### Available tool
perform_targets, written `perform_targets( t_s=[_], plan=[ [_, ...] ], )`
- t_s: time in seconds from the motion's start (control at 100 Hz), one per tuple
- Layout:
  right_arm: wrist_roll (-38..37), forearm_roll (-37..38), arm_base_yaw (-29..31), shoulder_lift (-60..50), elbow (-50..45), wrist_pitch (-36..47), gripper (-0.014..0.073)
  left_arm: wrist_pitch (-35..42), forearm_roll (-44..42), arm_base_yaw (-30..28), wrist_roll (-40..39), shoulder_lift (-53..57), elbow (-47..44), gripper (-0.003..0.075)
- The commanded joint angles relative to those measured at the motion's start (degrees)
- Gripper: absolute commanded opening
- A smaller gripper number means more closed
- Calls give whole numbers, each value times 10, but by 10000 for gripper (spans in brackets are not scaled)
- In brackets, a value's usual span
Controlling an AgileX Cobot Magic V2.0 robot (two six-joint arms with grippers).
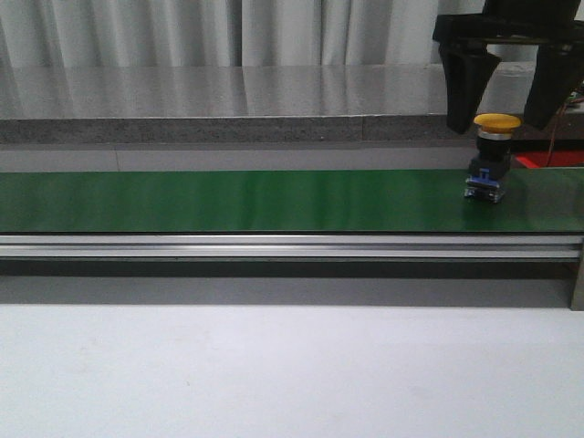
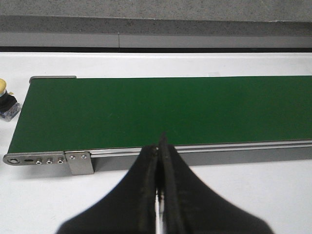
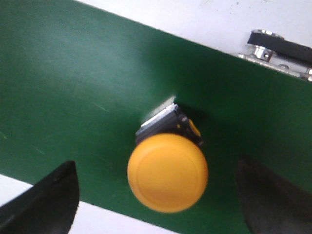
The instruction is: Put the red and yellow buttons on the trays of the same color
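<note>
One yellow button (image 1: 495,155) upright on my green belt (image 1: 274,201); right gripper (image 1: 509,87) spread wide above it; left gripper (image 2: 160,146) fully closed, empty.

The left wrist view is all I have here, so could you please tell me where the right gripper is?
Observer: The right gripper hangs open above a yellow button on the green belt.
Operator: Thank you. Is that button upright?
Observer: Yes, it stands on its dark base with the yellow cap on top, between the two fingers but untouched.
Operator: Do you see any tray?
Observer: Only a red patch behind the belt in the front view; I cannot tell what it is.
</note>
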State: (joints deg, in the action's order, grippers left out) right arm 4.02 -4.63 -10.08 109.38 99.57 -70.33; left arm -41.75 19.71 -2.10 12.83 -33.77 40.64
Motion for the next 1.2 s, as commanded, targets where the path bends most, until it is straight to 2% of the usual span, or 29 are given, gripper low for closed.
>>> perform_targets(
  t_s=[0.0, 0.08, 0.15, 0.2, 0.35, 0.43, 0.74, 1.04, 1.19],
  plan=[
    [-2, 13, 2, -20, 13, 22, 638, 38, 17, 5, 0, -2, 17, -19],
    [-12, 33, 3, -14, 13, 31, 632, 38, 17, 5, 0, -2, 17, -20],
    [-20, 46, 6, -7, 13, 32, 574, 38, 17, 5, 0, -2, 17, -19],
    [-26, 46, 8, -4, 13, 30, 498, 38, 17, 5, 0, -2, 17, -19],
    [-34, 49, 19, -4, 13, 18, 191, 38, 17, 5, 0, -2, 17, -19],
    [-40, 50, 23, -5, 13, 14, 101, 38, 17, 5, 0, -2, 17, -20],
    [-60, 55, 40, -81, -17, 7, 95, 38, 17, 5, 0, -2, 17, -19],
    [-82, 100, 82, -261, -220, 121, 95, 38, 17, 5, 0, -2, 17, -19],
    [-82, 105, 133, -326, -314, 163, 95, 38, 17, 5, 0, -2, 17, -19]
  ],
)
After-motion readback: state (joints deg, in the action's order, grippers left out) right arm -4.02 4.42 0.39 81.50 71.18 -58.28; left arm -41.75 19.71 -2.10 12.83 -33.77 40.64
